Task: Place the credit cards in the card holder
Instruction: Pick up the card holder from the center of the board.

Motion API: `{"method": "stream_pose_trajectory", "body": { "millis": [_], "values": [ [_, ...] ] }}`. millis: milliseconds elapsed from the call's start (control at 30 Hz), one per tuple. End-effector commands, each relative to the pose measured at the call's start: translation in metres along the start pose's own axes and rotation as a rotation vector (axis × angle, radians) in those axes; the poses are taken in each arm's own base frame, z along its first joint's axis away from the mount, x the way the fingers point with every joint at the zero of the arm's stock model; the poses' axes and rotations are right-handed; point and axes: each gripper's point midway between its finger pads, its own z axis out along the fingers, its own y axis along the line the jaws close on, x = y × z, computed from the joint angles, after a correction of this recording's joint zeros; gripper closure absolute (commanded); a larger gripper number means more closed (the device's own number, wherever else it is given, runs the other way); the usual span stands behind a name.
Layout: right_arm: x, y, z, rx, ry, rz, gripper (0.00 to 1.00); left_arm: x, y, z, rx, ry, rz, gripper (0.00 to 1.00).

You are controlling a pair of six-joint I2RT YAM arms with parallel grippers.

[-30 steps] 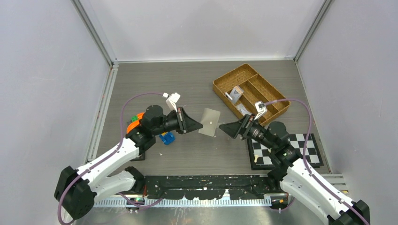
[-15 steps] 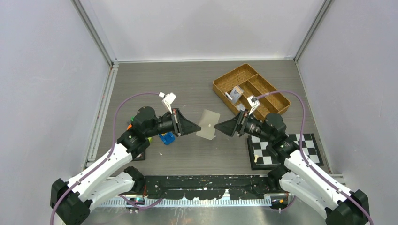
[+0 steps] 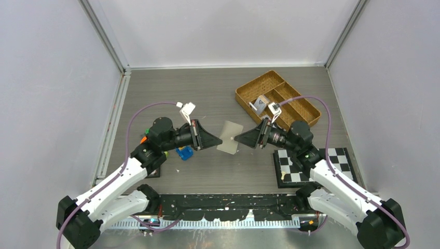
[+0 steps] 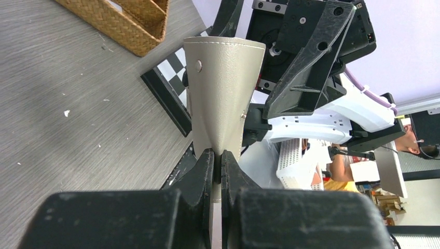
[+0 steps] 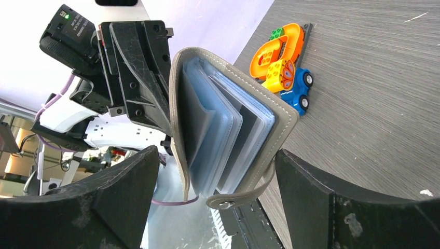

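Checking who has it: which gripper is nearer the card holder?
Left. The left gripper is clamped on one edge of the card holder. The right gripper is open, straddling its free end without visibly touching it.

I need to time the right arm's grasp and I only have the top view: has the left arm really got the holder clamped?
Observer: Yes. In the left wrist view the left fingers are shut on the narrow lower edge of the grey holder.
Operator: Is it snapped shut?
Observer: No. The right wrist view shows the tab hanging loose, with the blue sleeves fanned slightly apart.
Operator: Are the right fingers on it yet?
Observer: Not clamped. The right fingers are spread wide, one on each side of the holder.
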Motion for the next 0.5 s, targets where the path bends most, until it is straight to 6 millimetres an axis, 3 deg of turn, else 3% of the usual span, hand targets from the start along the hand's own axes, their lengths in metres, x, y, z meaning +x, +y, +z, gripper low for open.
{"method": "stream_pose_trajectory", "body": {
  "millis": [0,167,467],
  "values": [
    [-0.024,0.034,0.003,-0.104,-0.054,-0.055,0.17,-0.011,0.001,0.003,-0.017,-0.035,0.041,1.0],
    [-0.024,0.027,0.012,-0.093,-0.046,-0.006,0.37,-0.01,0.014,0.004,-0.094,-0.039,0.082,1.0],
    [-0.026,0.03,0.025,-0.142,-0.052,0.026,0.59,-0.001,0.036,0.002,-0.219,-0.012,0.121,1.0]
  ]
}}
